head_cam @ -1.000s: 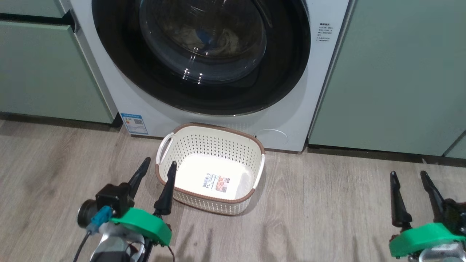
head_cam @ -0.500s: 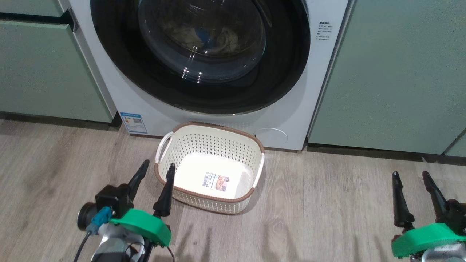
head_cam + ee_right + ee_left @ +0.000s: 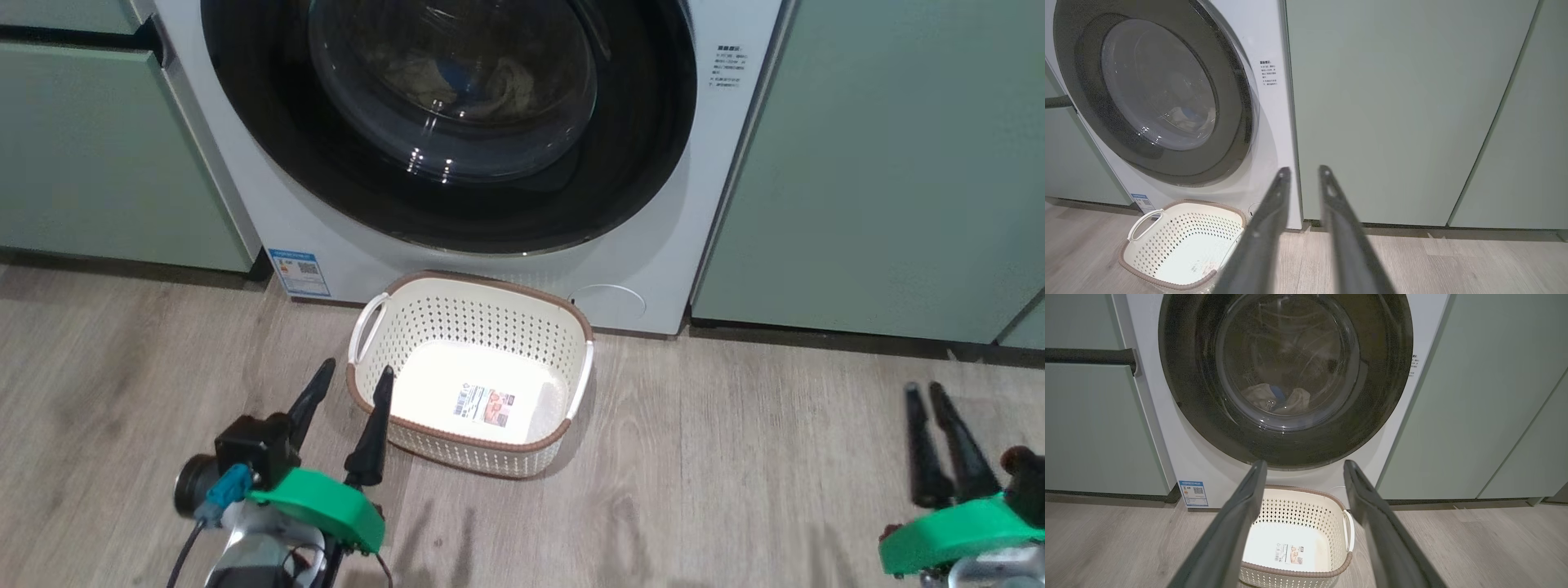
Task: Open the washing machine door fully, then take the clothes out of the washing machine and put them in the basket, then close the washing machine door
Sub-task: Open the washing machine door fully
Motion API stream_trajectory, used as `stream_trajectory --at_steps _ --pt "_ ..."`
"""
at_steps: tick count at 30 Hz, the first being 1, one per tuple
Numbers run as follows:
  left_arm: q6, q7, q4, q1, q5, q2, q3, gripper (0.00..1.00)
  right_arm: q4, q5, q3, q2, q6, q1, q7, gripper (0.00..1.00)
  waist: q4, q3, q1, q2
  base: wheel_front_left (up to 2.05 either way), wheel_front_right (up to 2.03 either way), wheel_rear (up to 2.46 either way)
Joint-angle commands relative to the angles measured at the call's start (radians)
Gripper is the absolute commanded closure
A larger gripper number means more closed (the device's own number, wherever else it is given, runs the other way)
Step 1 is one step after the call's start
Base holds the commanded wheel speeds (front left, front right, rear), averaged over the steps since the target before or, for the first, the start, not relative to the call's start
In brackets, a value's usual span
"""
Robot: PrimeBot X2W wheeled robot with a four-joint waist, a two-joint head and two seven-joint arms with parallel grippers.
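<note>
The washing machine (image 3: 269, 204) stands ahead with its door (image 3: 490, 212) slightly ajar, the right edge standing off the front. Behind the glass lie the clothes (image 3: 490, 82), pale with a blue patch, which also show in the left wrist view (image 3: 1274, 398). On the floor in front of the machine sits the cream basket (image 3: 457, 327), with nothing but its label sticker inside. My left gripper (image 3: 356, 367) is open beside the basket's left rim, holding nothing. My right gripper (image 3: 922, 388) hovers low at the right, far from the basket; its fingers stand close together with a narrow gap (image 3: 1303, 168).
Pale green cabinets flank the machine on the left (image 3: 98, 163) and right (image 3: 882, 163). A blue sticker (image 3: 299, 272) and a round service flap (image 3: 608, 304) sit low on the machine's front. Wooden floor (image 3: 735, 474) stretches between the basket and my right gripper.
My right gripper's fingers have drawn much closer together and shifted slightly right. The left gripper and basket stay put; the view has tilted slightly.
</note>
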Motion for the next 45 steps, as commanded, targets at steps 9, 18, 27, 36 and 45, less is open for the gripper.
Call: stream_trajectory --at_steps 9,18,27,36,45 --pt "0.006 -0.011 -0.046 -0.061 -0.003 0.009 0.023 0.00 -0.032 0.067 0.011 -0.011 0.001 -0.043 -0.014 1.00 0.003 0.016 0.0000 0.0000 0.00 0.00 0.00" --pt "0.001 -0.011 -0.066 -0.080 0.008 0.008 0.015 0.00 0.013 0.432 -0.016 0.007 0.001 -0.115 0.026 1.00 0.014 0.064 0.0000 0.0000 0.00 0.00 0.00" --pt "-0.010 -0.011 -0.095 -0.134 -0.007 0.008 0.006 0.00 0.109 0.992 -0.109 0.023 0.001 -0.312 0.256 1.00 0.045 0.162 0.0000 0.0000 0.00 0.00 0.00" --pt "-0.016 -0.011 -0.123 -0.216 -0.021 0.008 -0.034 0.00 0.323 1.299 -0.203 0.022 0.001 -0.625 0.479 1.00 0.089 0.289 0.0000 0.0000 0.00 0.00 0.00" --pt "-0.003 -0.011 -0.149 -0.293 -0.049 0.008 -0.083 0.00 0.451 1.384 -0.206 -0.015 0.001 -0.917 0.616 1.00 0.142 0.407 0.0000 0.0000 0.00 0.00 0.00"
